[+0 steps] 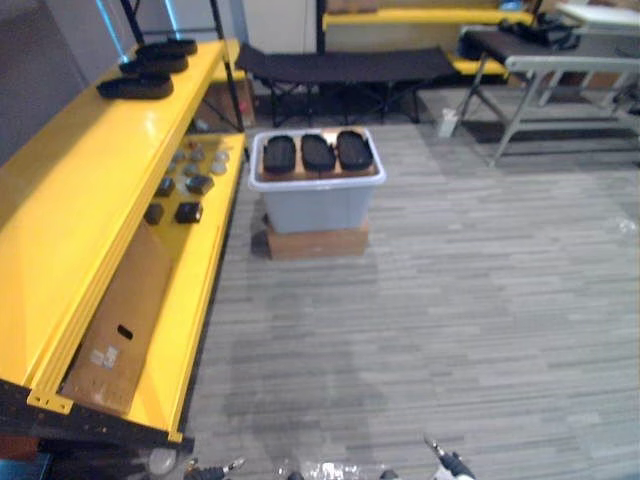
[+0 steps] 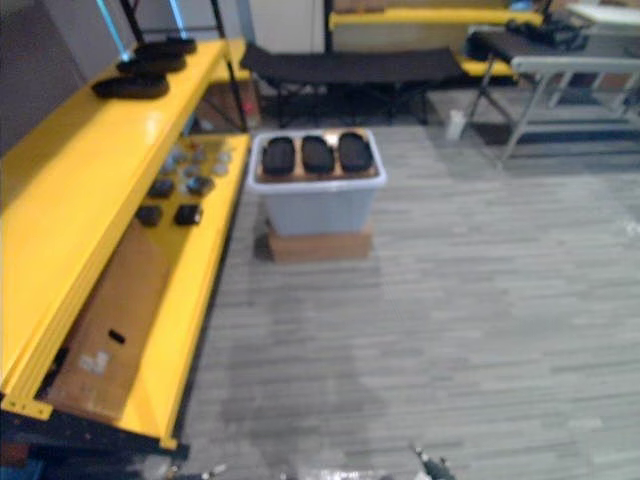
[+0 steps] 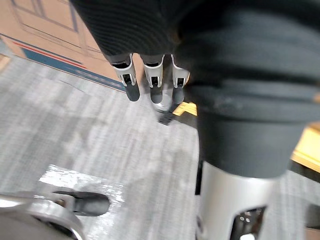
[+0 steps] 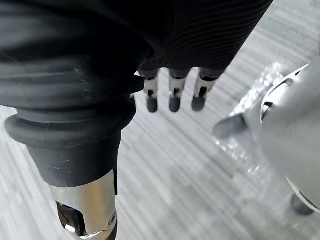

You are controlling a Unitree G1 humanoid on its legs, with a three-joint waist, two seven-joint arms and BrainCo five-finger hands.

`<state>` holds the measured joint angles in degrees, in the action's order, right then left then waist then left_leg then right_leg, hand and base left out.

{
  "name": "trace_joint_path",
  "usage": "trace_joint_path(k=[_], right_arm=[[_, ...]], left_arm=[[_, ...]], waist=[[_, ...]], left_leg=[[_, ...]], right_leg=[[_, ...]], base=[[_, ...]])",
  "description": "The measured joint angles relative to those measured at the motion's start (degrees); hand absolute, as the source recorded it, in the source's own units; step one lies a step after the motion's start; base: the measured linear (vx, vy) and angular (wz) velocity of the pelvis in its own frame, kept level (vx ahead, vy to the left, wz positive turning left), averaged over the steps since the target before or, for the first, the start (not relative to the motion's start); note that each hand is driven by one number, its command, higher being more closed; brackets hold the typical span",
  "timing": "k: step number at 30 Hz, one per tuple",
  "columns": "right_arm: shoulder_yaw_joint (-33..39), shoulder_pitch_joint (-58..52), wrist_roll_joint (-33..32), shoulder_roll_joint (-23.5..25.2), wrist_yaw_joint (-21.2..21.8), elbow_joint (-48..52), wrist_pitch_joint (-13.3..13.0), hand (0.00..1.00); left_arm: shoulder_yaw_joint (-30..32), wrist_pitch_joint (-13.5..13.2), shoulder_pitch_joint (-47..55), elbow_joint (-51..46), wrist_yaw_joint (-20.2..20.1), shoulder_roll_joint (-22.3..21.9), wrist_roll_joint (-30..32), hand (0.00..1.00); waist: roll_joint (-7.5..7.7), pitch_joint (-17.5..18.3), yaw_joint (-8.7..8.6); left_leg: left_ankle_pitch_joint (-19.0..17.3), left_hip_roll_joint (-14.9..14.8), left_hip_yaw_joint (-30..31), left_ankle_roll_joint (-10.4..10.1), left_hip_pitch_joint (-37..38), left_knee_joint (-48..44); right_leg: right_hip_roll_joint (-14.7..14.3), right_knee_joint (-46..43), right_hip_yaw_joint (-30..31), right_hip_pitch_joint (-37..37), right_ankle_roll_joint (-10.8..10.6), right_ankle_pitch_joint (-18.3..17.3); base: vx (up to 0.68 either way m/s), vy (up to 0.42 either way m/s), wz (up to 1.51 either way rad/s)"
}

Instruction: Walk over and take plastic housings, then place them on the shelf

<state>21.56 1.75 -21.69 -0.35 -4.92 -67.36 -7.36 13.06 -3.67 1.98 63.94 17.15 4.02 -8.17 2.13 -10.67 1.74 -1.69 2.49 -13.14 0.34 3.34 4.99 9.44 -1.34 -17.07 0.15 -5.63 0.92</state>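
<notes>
Three black oval plastic housings lie side by side on top of a grey bin standing on the floor ahead. Three more black housings rest at the far end of the yellow shelf's top board on the left. My left hand hangs over the grey floor, its fingers relaxed and holding nothing. My right hand hangs the same way, empty, and its fingertips peek in at the lower edge of the left eye view.
The bin sits on a low cardboard box. The shelf's lower board carries small dark parts and a cardboard sheet. A black cot and a grey table stand beyond the bin.
</notes>
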Motion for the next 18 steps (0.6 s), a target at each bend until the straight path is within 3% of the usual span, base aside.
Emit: trace_joint_path(k=[7,12,18], right_arm=[[-1.66,-1.35,-0.03,0.78,0.07,4.72,-0.20,0.00],[-3.26,-1.58,0.02,1.17,0.27,6.79,-0.57,0.00],[-3.26,-1.70,0.03,1.33,0.27,6.91,-0.84,0.00]], left_arm=[[-0.42,-1.50,-1.32,-1.21,0.11,-1.02,-0.47,0.00],[-1.06,-3.45,-2.82,-2.14,0.10,-2.79,-0.33,0.00],[-2.51,-3.88,-2.86,-2.08,0.21,-2.83,-0.11,0.00]], waist=[[0.13,-0.90,1.15],[-0.38,-0.80,1.66],[-0.48,-0.78,2.60]], left_leg=[[-0.93,-0.25,-1.19,-0.23,-0.24,-0.32],[-6.91,-1.89,-1.74,-1.04,-1.42,-10.99],[-9.60,-2.51,-2.26,-0.73,-1.25,-14.63]], right_leg=[[0.28,-1.36,1.08,-1.27,-0.23,-1.08],[0.33,-4.47,1.79,0.21,0.17,-1.31],[0.37,-5.64,2.36,1.01,0.19,-1.33]], base=[[0.12,0.021,-0.06],[0.17,0.035,-0.06],[0.09,0.047,-0.06]])
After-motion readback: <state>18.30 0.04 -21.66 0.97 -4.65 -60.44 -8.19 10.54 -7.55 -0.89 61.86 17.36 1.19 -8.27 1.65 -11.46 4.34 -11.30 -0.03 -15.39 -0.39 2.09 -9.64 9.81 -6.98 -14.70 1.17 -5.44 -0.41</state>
